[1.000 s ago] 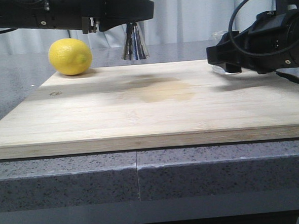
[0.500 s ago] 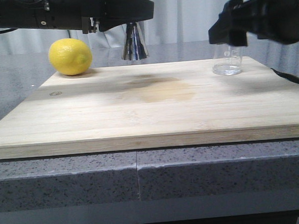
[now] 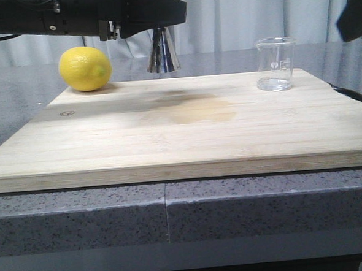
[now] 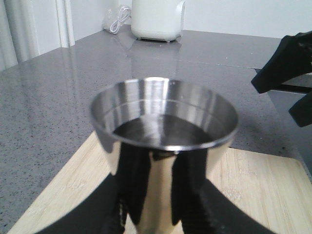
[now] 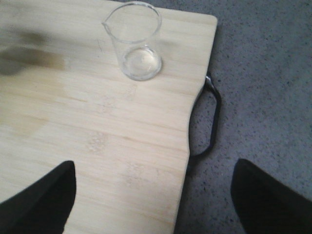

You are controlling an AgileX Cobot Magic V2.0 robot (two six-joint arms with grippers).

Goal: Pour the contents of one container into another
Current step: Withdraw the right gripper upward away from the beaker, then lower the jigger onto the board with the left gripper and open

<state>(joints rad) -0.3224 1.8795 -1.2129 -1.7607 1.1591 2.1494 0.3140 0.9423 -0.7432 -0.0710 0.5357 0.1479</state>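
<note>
Standing upright and alone near the far right corner of the wooden cutting board [image 3: 180,126], the small clear glass beaker [image 3: 275,63], white marks facing forward, flared rim and pouring lip showing in the right wrist view, looking empty or nearly so; sitting just inside the board's right edge, beside a black handle [image 5: 212,117] curving out from that edge over the grey speckled counter [image 3: 173,213]; being touched by nothing. Hanging well apart from it toward the far left of the board, the steel jigger [image 3: 162,50], only its lower cone showing in the front view, lifted clear of the board's far edge; being gripped at the narrow waist by the left gripper [image 4: 157,214], black fingers [image 4: 127,195] pressing in on both sides, upper cup upright and open, with what seems a dark liquid surface inside, though hard to tell from reflection. Spreading wide and holding nothing, the right gripper [image 5: 151,195], both dark fingertips framing bare board and counter, raised above and away from the beaker; showing in the front view only as a dark shape at the upper right edge. Resting at the far left corner of the board, a yellow lemon [image 3: 85,68]; marking the board's middle, a darker damp-looking stain [image 3: 194,107]; hanging behind the counter, pale curtains [image 3: 253,14].
</note>
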